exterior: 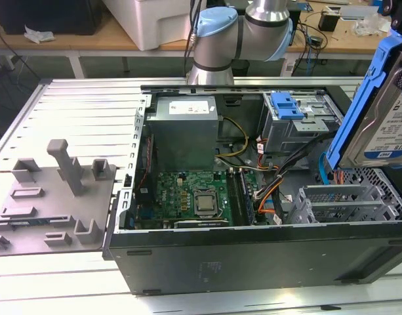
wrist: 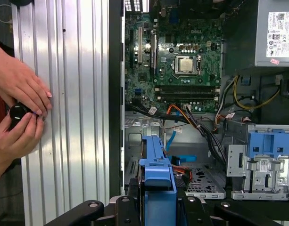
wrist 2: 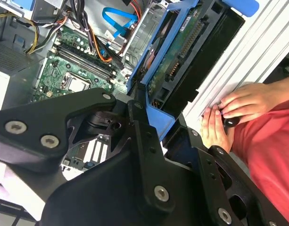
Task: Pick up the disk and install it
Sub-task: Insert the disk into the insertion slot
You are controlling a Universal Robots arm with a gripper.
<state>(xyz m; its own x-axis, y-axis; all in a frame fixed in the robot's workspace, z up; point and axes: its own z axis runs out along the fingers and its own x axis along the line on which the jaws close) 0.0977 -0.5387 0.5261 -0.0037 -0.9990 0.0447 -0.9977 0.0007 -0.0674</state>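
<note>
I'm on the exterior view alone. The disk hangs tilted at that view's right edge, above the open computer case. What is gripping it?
Observer: In the second wrist view, the claw is shut on the blue carrier framing the disk.
Operator: Anyone close by?
Observer: Yes. In the first wrist view, a person's two hands sit at the edge of the ribbed metal table beside the case, around a small black object.
Operator: And the disk's other face?
Observer: A green circuit board shows in the second wrist view.
</note>
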